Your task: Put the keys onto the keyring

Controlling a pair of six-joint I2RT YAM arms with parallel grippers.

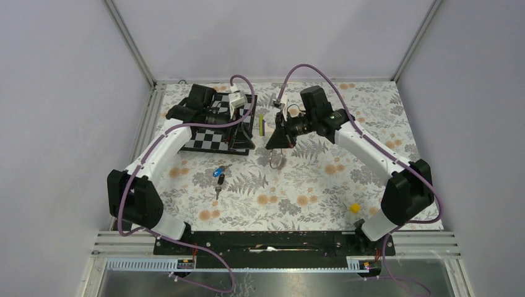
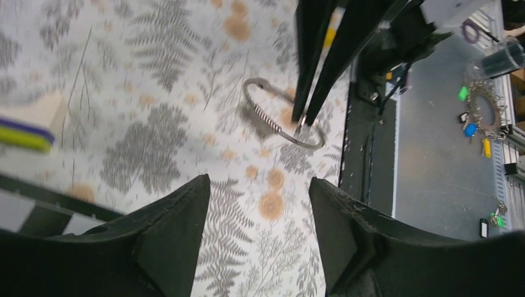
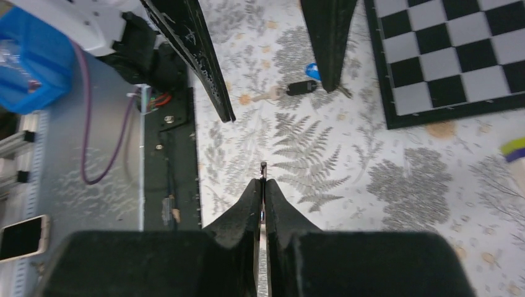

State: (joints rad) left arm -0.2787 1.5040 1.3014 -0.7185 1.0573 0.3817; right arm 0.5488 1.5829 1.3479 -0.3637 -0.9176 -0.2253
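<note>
**Reference piece:** a black-and-white checkerboard panel (image 1: 216, 141), lying flat on the fern-and-flower printed table covering (image 1: 309, 185). All places below are given from this panel.

**Right gripper** (image 3: 264, 182): a black two-finger tool, hanging just off the panel's right edge. Its fingers are pressing together and pinching the rim of the thin round silvery wire keyring (image 2: 267, 119). The ring is sitting below the fingertips, to the right of the panel's near right corner. Whether the ring is touching the covering cannot be told.

**Left gripper** (image 2: 257, 185): a black two-finger tool, reaching across the panel toward its right edge. Its fingers are standing apart with nothing between them, and it is facing the ring without touching it.

**Keys** (image 1: 219, 176): two small metal keys, one with a bright blue head and one with a black head. They are lying together on the covering just in front of the panel's near edge, apart from the ring and not threaded on it.

**Yellow-green and purple strip** (image 1: 262, 124): lying just beside the panel's right edge, between the two grippers.

**Small yellow block** (image 1: 355, 208): lying well off to the panel's right, toward the arm bases.
</note>
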